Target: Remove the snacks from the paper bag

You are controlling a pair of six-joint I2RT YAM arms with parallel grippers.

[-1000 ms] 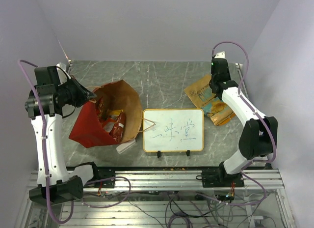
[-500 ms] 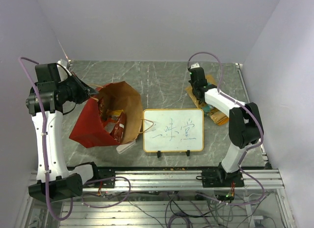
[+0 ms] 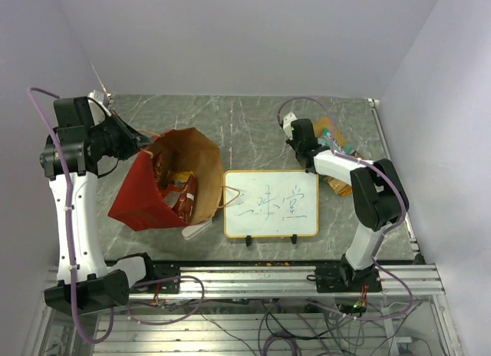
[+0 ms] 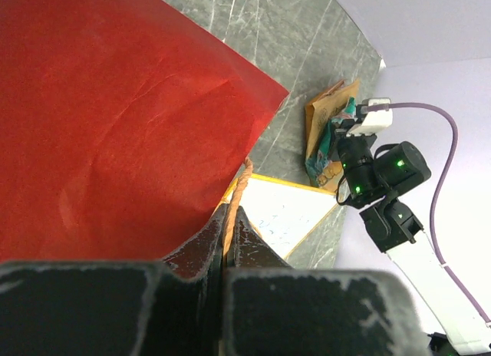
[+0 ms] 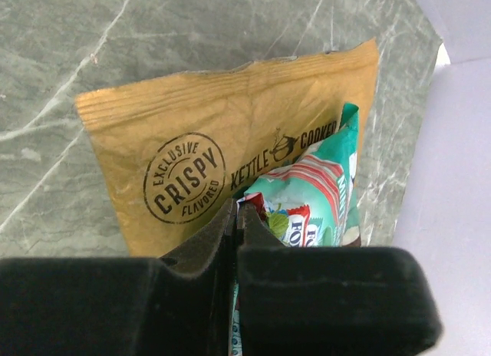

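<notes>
Because the left claw [image 4: 228, 218] is clenched on the handle [image 4: 235, 189] of the paper bag [image 3: 138, 199], the bag's mouth stands lifted and open at the left of the desk [image 3: 253, 118], with red and yellow snacks [image 3: 179, 189] showing inside. The right claw [image 5: 236, 210], pinched shut on the teal packet, hovers over the orange bag [image 5: 192, 126] lying far right, seemingly ready to let the packet go.

Soft, bright, even light fills all three views. Shadows under the bag [image 3: 134, 199] and whiteboard [image 3: 270, 206] are faint. The overhead view is sharp edge to edge. Up close, the left fingers [image 4: 100, 302] and right fingers [image 5: 322, 295] are dark and blurred, while the packet [image 5: 230, 118] print reads crisp.
</notes>
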